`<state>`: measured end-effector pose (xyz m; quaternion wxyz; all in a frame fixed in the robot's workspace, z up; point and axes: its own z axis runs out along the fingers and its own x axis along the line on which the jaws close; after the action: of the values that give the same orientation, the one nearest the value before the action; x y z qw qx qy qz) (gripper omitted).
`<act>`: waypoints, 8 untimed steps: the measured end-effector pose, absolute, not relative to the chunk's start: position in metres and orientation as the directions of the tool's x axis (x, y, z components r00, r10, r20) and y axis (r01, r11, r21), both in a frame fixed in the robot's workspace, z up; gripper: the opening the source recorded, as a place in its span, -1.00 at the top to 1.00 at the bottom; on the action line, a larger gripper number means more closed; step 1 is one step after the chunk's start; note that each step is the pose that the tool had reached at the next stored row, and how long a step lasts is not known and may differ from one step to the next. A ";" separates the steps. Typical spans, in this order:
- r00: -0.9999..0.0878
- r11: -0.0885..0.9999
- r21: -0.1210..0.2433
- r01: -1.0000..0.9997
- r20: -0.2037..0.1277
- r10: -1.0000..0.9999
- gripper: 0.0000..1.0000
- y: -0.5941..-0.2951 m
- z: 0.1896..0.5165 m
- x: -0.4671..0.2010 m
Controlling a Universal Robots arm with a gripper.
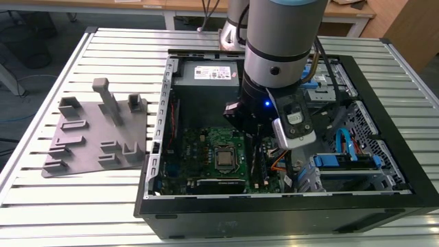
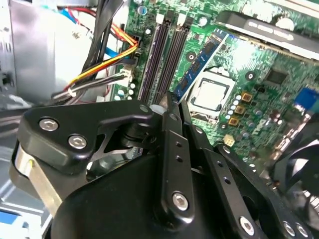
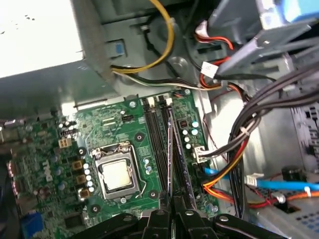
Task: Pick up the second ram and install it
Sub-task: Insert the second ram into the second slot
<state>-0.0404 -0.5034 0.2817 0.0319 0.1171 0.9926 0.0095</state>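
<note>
In the exterior view the arm (image 1: 281, 46) reaches down into the open computer case (image 1: 274, 203). The case stands on the slatted tabletop (image 1: 75, 206) toward its edge at the exterior view's right. A grey fixture tray (image 1: 89, 139) lies toward the opposite edge. The jaws sit low over the motherboard (image 1: 205, 141).

In the second wrist view the jaws are clenched on the second ram (image 2: 199, 64). It juts out from between them, above the board, between the black memory slots (image 2: 158, 55) and the processor socket (image 2: 209, 97).

In the first wrist view the second ram (image 3: 170, 149) shows edge-on, its long axis running with the memory slots (image 3: 155, 144) and right over them. It looks unseated, by my judgement. Room is tight, with the socket (image 3: 117, 174) on one flank and bundled cables (image 3: 239, 149) on the other.
</note>
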 end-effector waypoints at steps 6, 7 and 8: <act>-0.990 0.992 0.026 0.124 -0.061 0.126 0.72 -0.503 0.281 -0.040; -0.992 0.994 0.026 0.106 -0.061 0.108 0.72 -0.503 0.281 -0.040; -0.994 0.996 0.026 0.090 -0.061 0.092 0.72 -0.503 0.281 -0.040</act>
<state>-0.0404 -0.5034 0.2811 0.0312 0.0455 0.9984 0.0117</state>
